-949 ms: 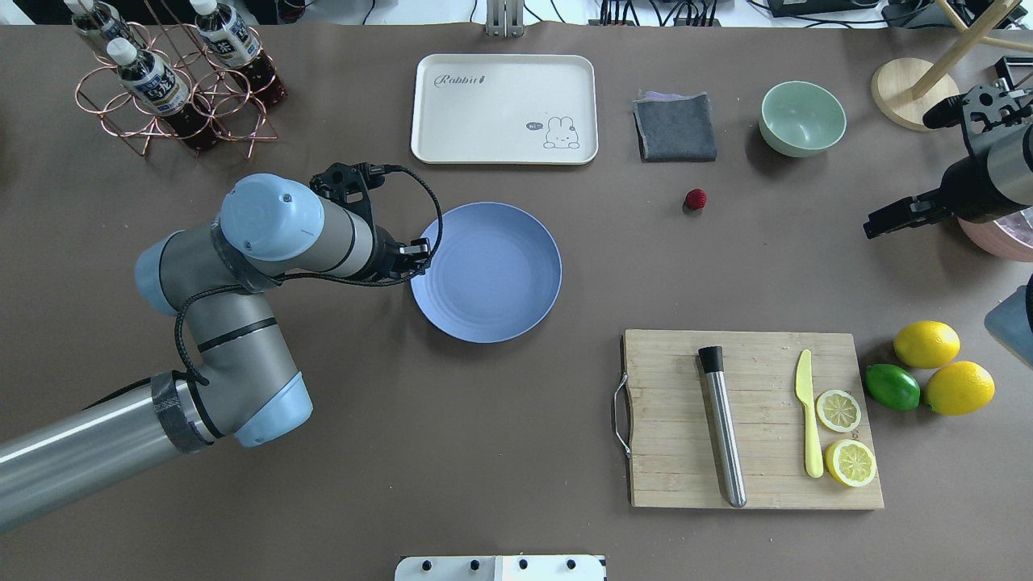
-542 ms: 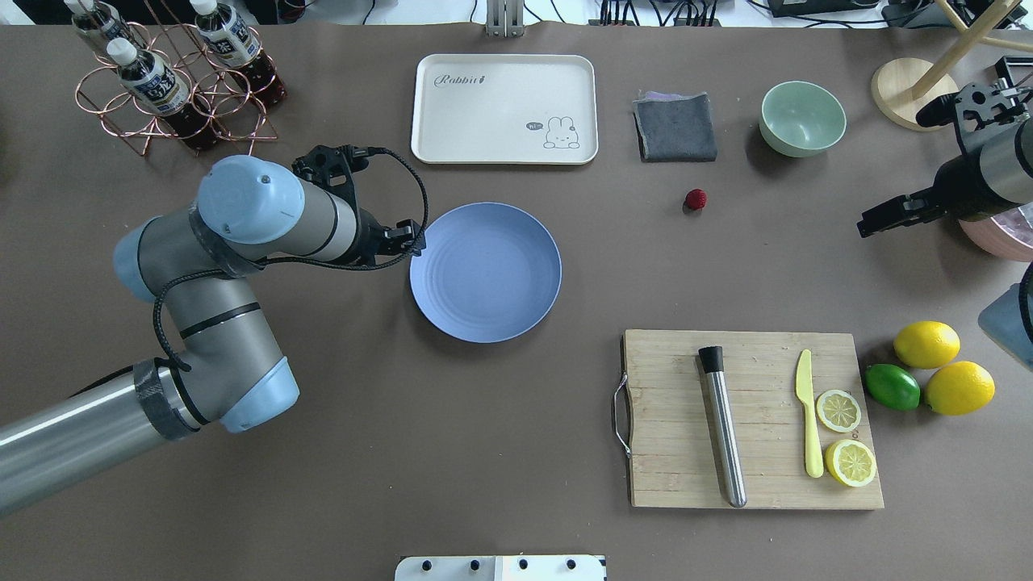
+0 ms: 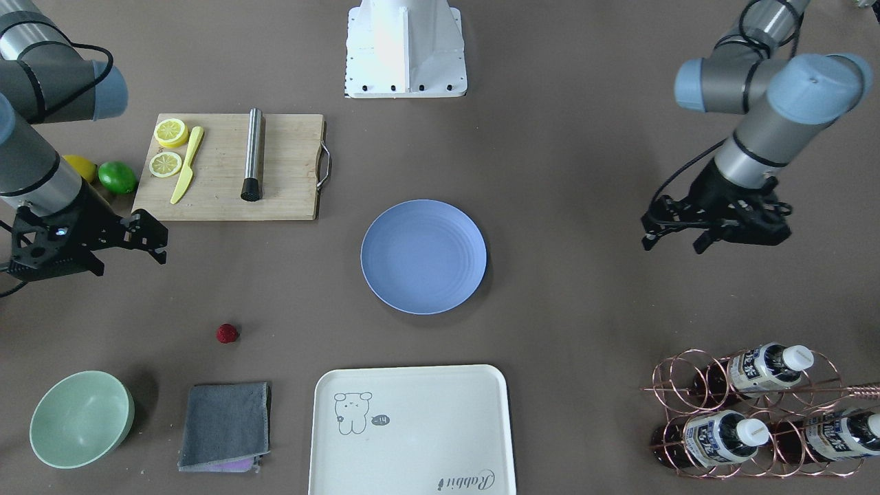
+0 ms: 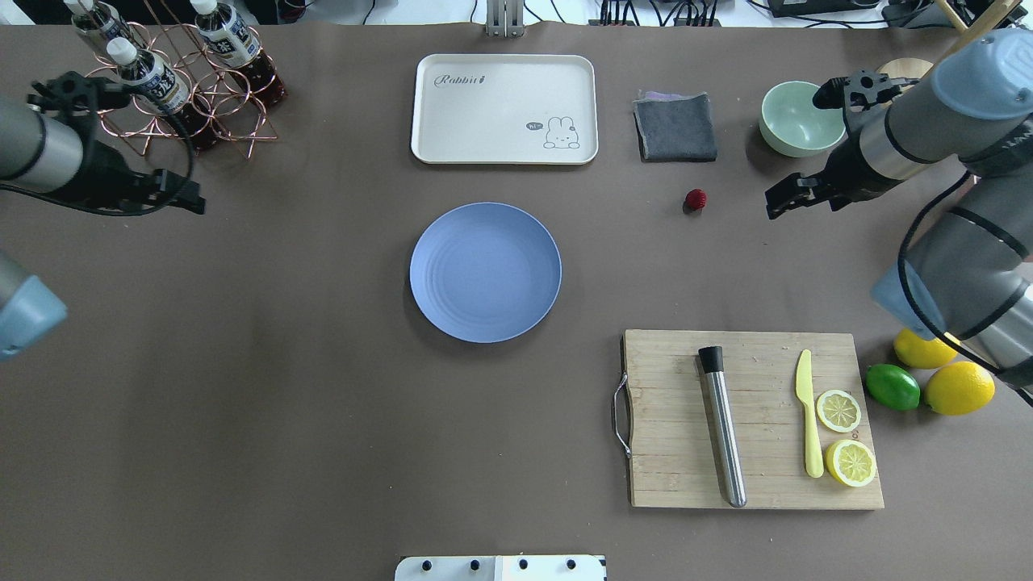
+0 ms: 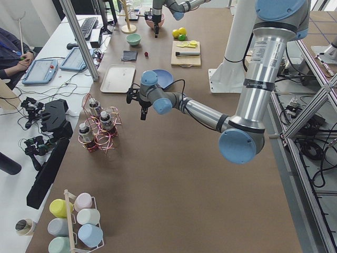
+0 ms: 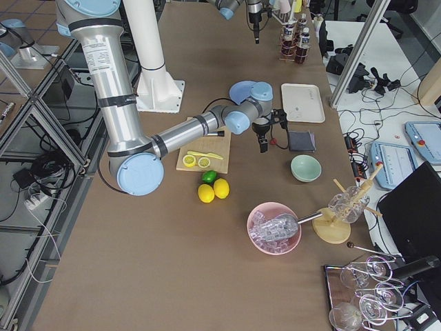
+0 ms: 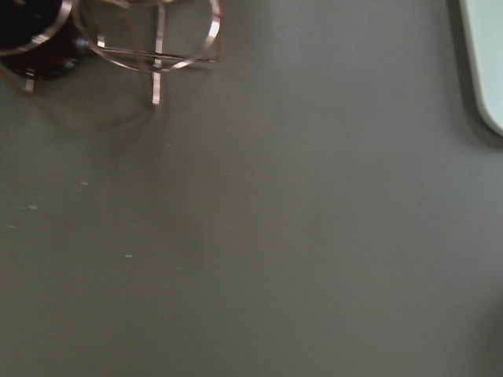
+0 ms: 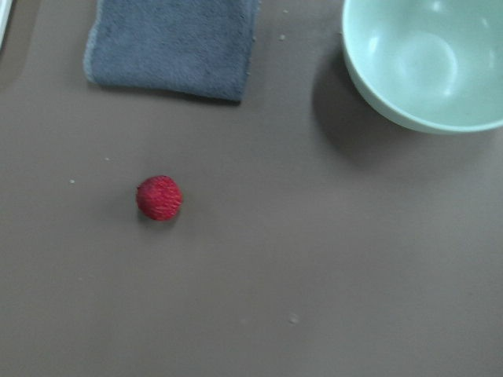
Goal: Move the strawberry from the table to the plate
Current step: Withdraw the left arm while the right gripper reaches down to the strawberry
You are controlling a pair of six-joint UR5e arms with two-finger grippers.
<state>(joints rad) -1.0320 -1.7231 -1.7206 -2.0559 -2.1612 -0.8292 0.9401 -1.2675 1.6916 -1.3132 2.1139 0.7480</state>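
Strawberry (image 4: 696,199) sits on bare desk (image 4: 323,444), clear of everything: grey cloth (image 4: 675,127) lies toward the far edge, mint bowl (image 4: 802,118) off to the far right. Blue plate (image 4: 485,272) is mid-desk, well apart from the berry, with only open desk surface between them. Cream tray (image 4: 504,109) lies beyond the plate, cutting board (image 4: 750,420) on the near-right side; neither touches the plate.

Right end effector (image 4: 787,202) hangs just right of the berry, near the bowl, fingers spread, nothing held. Left end effector (image 4: 184,198) is far left by the bottle rack (image 4: 177,97), also spread and empty.

View differences:
- front-facing gives the clearest look at both finger gaps
- right wrist cam shows berry, cloth edge and bowl rim, no fingers in frame
- left wrist cam is blurred: bare desk, rack's wire feet, tray corner at the right edge
- exterior right shows a pink bowl (image 6: 274,227) that the right arm hides overhead
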